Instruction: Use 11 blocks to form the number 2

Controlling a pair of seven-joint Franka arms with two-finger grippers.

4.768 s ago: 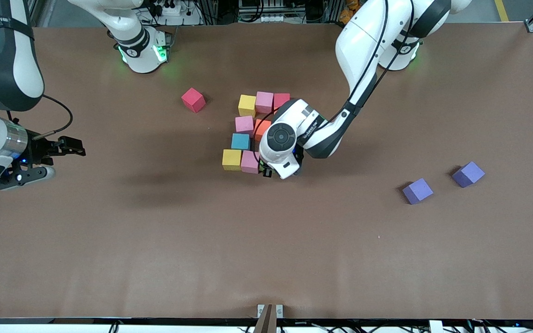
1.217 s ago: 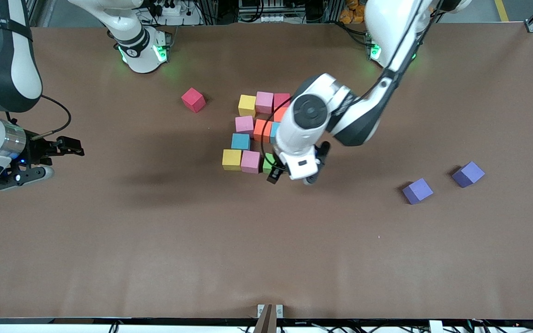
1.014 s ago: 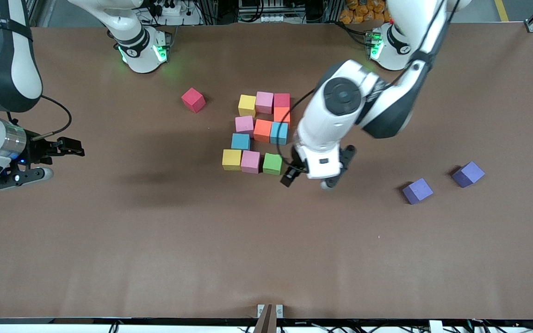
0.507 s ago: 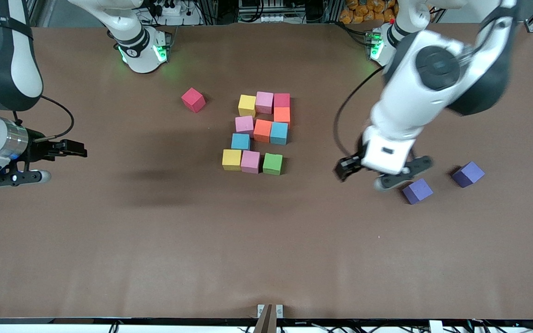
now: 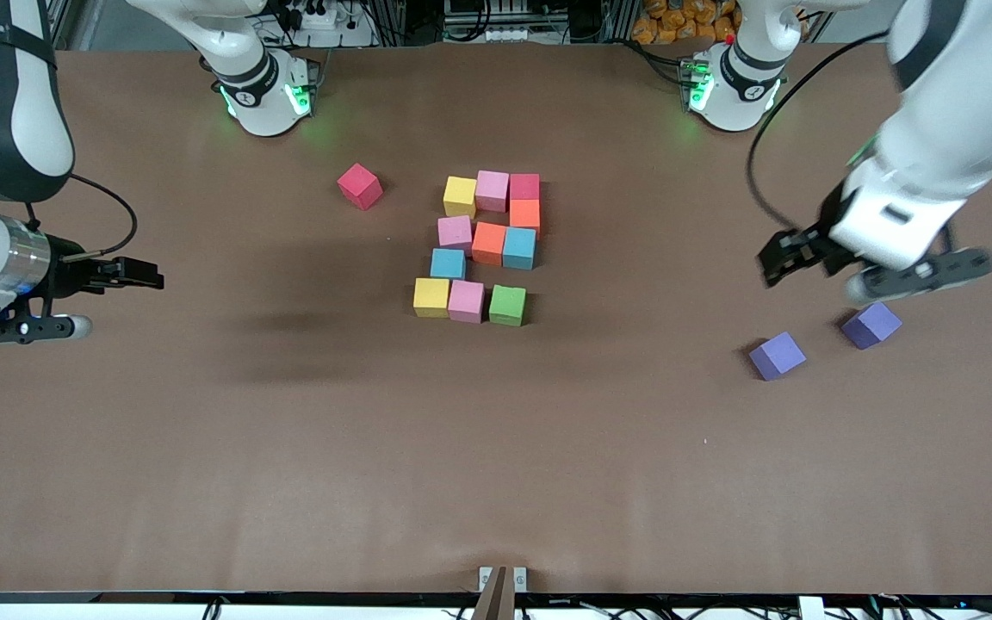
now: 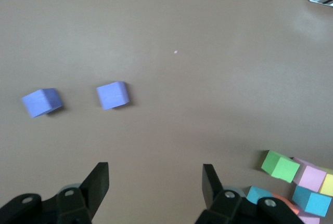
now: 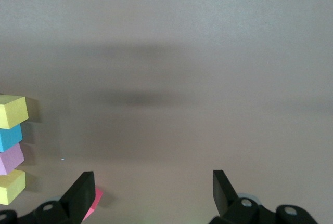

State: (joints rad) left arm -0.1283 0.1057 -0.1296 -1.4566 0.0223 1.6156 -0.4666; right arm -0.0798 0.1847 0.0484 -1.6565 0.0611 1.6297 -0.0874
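Observation:
The blocks [image 5: 488,243] lie edge to edge mid-table as the number 2 [image 5: 447,263]. Its top row is yellow, pink, red, with an orange block under the red. Then come pink, orange, blue, a single blue, and yellow, pink and the green block [image 5: 507,305] nearest the front camera. My left gripper [image 5: 784,257] hangs open and empty over bare table at the left arm's end. In the left wrist view the left gripper [image 6: 155,180] holds nothing, and the green block [image 6: 281,166] shows at the edge. My right gripper [image 5: 139,277] waits open at the right arm's end, also empty in its wrist view [image 7: 152,190].
A loose red cube [image 5: 360,186] sits apart from the digit toward the right arm's base, and shows by a fingertip as the red cube [image 7: 94,203]. Two purple cubes [image 5: 777,356] [image 5: 871,325] lie near the left gripper. The table edge runs along the front.
The left arm has swung away from the digit to the left arm's end of the table, leaving the green block in the nearest row. The right arm has barely moved.

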